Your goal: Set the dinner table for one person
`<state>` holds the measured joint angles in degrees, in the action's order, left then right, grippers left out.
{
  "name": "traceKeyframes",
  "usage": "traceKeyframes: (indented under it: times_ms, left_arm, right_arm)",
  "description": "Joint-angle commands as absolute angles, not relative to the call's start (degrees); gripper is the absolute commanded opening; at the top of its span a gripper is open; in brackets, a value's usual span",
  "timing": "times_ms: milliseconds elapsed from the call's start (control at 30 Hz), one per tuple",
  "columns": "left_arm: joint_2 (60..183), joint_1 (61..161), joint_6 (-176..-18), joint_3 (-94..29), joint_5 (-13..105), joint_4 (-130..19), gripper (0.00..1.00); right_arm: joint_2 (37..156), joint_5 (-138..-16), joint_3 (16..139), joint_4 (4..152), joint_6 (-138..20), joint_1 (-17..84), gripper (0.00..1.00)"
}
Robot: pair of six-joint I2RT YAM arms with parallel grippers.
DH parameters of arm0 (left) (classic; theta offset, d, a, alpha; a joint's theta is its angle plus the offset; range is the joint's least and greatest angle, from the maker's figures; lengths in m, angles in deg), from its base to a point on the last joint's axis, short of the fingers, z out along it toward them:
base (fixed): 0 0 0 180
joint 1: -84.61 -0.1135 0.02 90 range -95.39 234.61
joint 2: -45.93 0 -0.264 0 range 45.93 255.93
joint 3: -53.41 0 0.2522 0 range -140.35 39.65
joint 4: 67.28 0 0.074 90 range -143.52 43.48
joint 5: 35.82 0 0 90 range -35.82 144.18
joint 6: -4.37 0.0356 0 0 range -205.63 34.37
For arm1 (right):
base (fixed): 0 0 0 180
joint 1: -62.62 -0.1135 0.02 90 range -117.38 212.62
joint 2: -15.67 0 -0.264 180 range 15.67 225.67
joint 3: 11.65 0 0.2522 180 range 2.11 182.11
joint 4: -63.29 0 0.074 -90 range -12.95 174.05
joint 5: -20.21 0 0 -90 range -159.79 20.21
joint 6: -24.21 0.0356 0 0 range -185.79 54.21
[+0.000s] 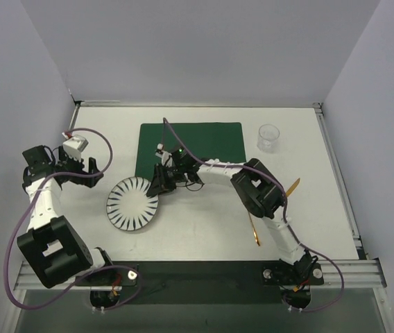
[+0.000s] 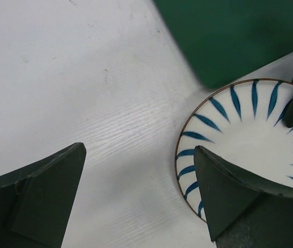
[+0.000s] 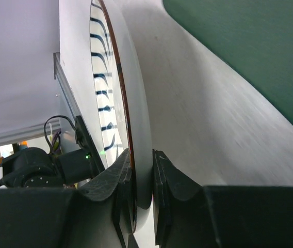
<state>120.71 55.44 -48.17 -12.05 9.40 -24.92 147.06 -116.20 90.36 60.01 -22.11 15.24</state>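
A white plate with blue stripes [image 1: 132,202] is held tilted over the dinner table [image 1: 197,239], just off the near left corner of the dark green placemat [image 1: 191,149]. My right gripper [image 1: 161,182] is shut on the plate's right rim; in the right wrist view the rim [image 3: 137,119] sits pinched between the two pads [image 3: 142,175]. My left gripper [image 1: 93,173] stands open to the left of the plate, with nothing between its fingers [image 2: 141,191]. In the left wrist view the plate [image 2: 249,134] shows beyond the right finger.
A clear glass cup [image 1: 269,137] stands at the back right of the table. Two gold utensils lie on the right, one [image 1: 293,186] beside my right arm and one [image 1: 254,229] nearer the front. The placemat's corner [image 2: 239,36] is close to the plate.
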Motion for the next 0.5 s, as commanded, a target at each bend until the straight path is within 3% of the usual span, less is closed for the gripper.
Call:
traceKeyframes:
  times_ms: [0, 267, 467]
  left_arm:
    - [119.75, 55.52, -52.31, -16.95, 12.34, -24.6, 0.97]
    - [119.75, 55.6, -54.42, -16.34, 11.73, -26.8, 0.97]
    - [120.1, 58.67, -55.04, -13.79, 12.34, -27.94, 0.97]
  right_arm:
    - [134.96, -118.91, 87.46, 53.43, -17.63, 19.99, 0.0]
    - [126.24, -119.54, 80.25, 47.08, -13.59, 26.75, 0.0]
    - [124.56, -105.77, 77.26, 51.02, -12.62, 34.75, 0.0]
